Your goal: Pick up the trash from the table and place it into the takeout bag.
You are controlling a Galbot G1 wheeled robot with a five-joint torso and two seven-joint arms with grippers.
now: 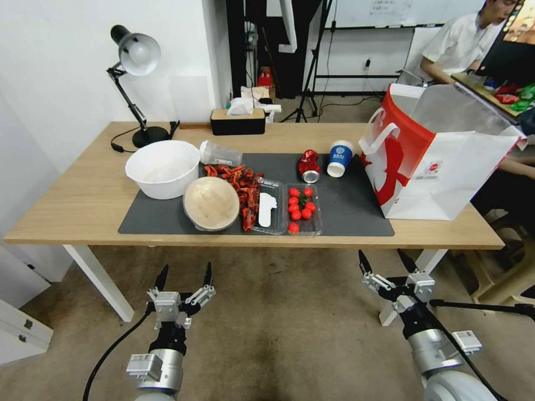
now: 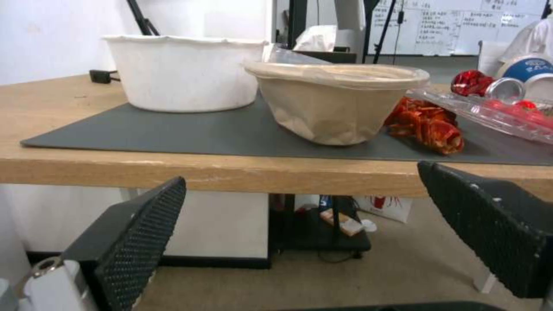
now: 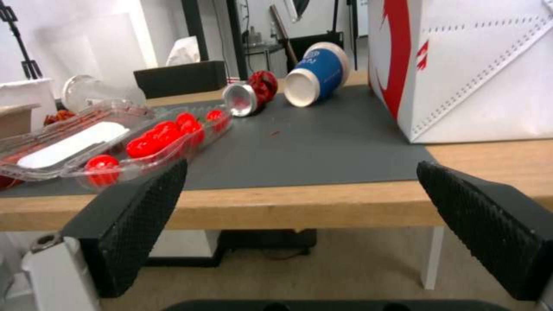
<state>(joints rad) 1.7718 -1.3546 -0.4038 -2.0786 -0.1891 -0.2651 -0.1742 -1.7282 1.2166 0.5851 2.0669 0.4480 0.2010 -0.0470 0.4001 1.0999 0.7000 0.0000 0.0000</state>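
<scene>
Two tipped cups (image 1: 340,157), dented can (image 1: 309,166)

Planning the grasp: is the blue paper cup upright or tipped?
Tipped. The blue-and-white paper cup lies on its side, its white round end facing the camera.

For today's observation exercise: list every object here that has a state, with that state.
Red can: crushed, on its side.
Paper cup: tipped over.
Clear cup: lying down.
Beige dish: upright, covered.
Takeout bag: standing open.
Left gripper: open.
Right gripper: open.
</scene>
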